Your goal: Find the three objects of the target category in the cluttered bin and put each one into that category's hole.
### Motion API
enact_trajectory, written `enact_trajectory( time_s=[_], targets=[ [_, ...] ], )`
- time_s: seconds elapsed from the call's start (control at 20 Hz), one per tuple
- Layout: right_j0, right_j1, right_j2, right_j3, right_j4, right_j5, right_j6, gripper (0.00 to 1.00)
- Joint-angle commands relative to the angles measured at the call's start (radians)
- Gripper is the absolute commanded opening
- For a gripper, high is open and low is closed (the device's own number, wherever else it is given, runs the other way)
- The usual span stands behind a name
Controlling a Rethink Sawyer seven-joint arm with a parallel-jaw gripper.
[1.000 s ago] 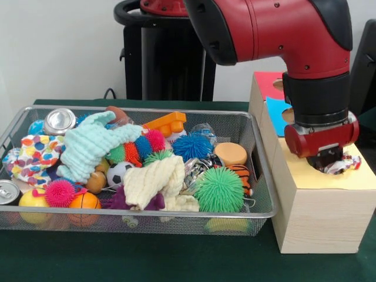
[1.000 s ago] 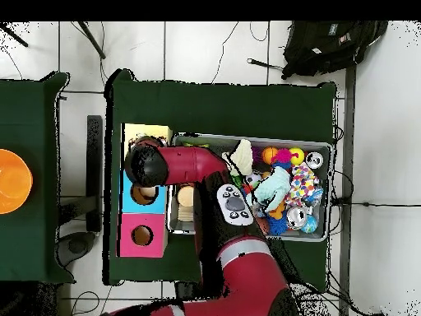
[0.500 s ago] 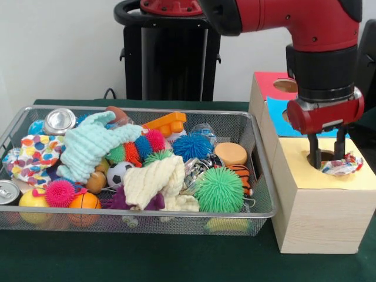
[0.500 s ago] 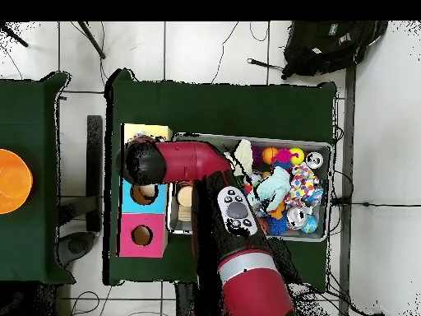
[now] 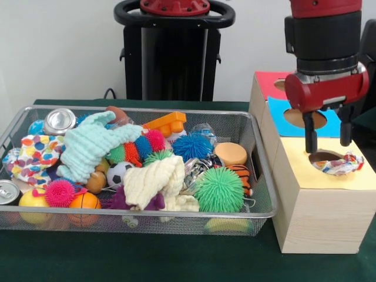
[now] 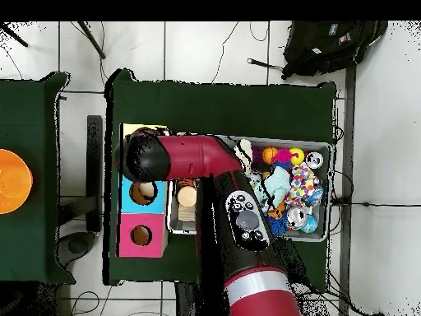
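Note:
My gripper (image 5: 326, 140) hangs open and empty a little above the round hole (image 5: 323, 157) in the yellow top of the wooden box (image 5: 317, 217). A polka-dot cloth (image 5: 342, 164) lies crumpled at the hole's right edge, partly over the opening. A second polka-dot cloth (image 5: 34, 157) lies at the left end of the wire mesh bin (image 5: 258, 212); it also shows in the overhead view (image 6: 304, 185). No third polka-dot cloth shows. In the overhead view the arm (image 6: 185, 156) covers the yellow box and hides the gripper.
The bin also holds a mint-green cloth (image 5: 88, 144), a cream cloth (image 5: 154, 179), a green spiky ball (image 5: 219, 189), cans (image 5: 59, 120), balls and toys. The blue-topped box (image 5: 291, 122) and red-topped box (image 5: 265, 82) stand behind the yellow one.
The gripper has risen straight up from the yellow box's hole. The polka-dot cloth has stayed at the hole's edge. The arm's upper part has swung out of the front view.

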Motion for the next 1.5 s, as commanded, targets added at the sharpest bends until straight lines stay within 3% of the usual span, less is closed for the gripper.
enact_trajectory(
  time_s=[0.05,0.35,0.4,1.1,1.5],
  targets=[
    [-0.042,-0.014,0.017,0.033,0.03,0.105,0.102,1.0],
    [-0.044,-0.035,0.019,0.039,0.023,0.111,0.092,1.0],
    [-0.055,-0.04,0.031,0.062,0.04,0.076,0.114,0.0],
    [-0.042,-0.061,0.039,0.09,0.093,0.083,0.141,0.0],
    [0.0,-0.053,0.022,0.064,0.137,0.081,0.184,0.0]
  ],
)
